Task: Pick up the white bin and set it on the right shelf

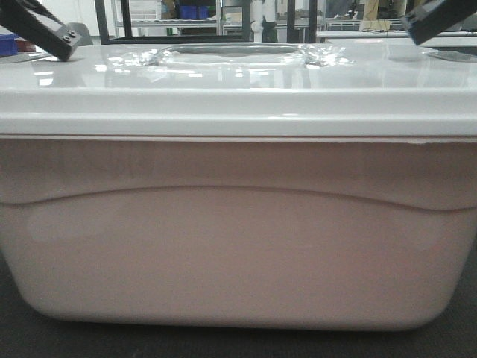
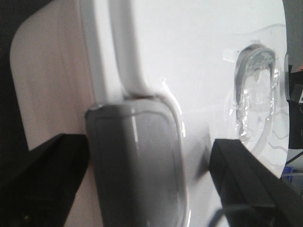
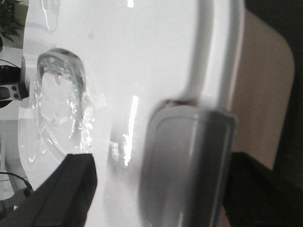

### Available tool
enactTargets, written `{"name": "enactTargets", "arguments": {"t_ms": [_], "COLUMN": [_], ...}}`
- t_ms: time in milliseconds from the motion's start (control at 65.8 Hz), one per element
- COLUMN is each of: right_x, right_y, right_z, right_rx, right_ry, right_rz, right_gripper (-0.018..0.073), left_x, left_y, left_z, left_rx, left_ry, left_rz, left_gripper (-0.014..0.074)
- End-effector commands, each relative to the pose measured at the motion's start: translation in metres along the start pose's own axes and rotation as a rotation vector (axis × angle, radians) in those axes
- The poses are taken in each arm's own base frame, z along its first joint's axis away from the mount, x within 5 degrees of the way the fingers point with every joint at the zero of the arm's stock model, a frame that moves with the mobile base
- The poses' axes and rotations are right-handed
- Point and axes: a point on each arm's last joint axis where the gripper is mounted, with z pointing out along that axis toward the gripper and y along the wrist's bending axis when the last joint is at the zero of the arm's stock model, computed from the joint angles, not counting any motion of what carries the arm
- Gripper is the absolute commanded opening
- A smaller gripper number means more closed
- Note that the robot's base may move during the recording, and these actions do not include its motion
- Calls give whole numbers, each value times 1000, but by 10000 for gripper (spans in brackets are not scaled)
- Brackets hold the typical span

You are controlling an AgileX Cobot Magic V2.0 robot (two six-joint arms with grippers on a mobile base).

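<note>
The white bin (image 1: 238, 253) fills the front view, its glossy lid (image 1: 238, 82) carrying a recessed handle (image 1: 231, 54) under crinkled film. My left gripper (image 1: 52, 33) hangs over the lid's left end and my right gripper (image 1: 440, 22) over its right end. In the left wrist view the left gripper (image 2: 142, 179) stands open, its black fingers (image 2: 42, 179) straddling the grey latch (image 2: 135, 161) on the bin's end. The right gripper (image 3: 165, 189) is likewise open around the other grey latch (image 3: 189, 165), a gap showing beside it. The right shelf is out of view.
Far behind the bin stands a metal rack with blue bins (image 1: 194, 11). A blue object (image 1: 7, 43) sits at the far left and a pale table surface (image 1: 373, 33) lies at the back right. A dark surface (image 1: 238, 344) shows beneath the bin.
</note>
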Motion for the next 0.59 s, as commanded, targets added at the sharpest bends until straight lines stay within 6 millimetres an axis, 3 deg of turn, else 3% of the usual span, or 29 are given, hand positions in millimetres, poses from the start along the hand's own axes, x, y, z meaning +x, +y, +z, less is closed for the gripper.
{"name": "enactTargets", "arguments": {"t_ms": [0,578], "right_x": [8,5], "right_y": [22,22], "right_z": [-6,-6], "right_rx": [-132,-134], "right_ry": [70,37], "right_rz": [-28,-20], "right_gripper": [612,612], "left_x": [-2,-1], "left_y": [-23,-24], "left_z": [-6,-6], "left_rx": [105,113], "left_ry": [-15,-5], "left_rz": [34,35], "left_gripper": [430,430]}}
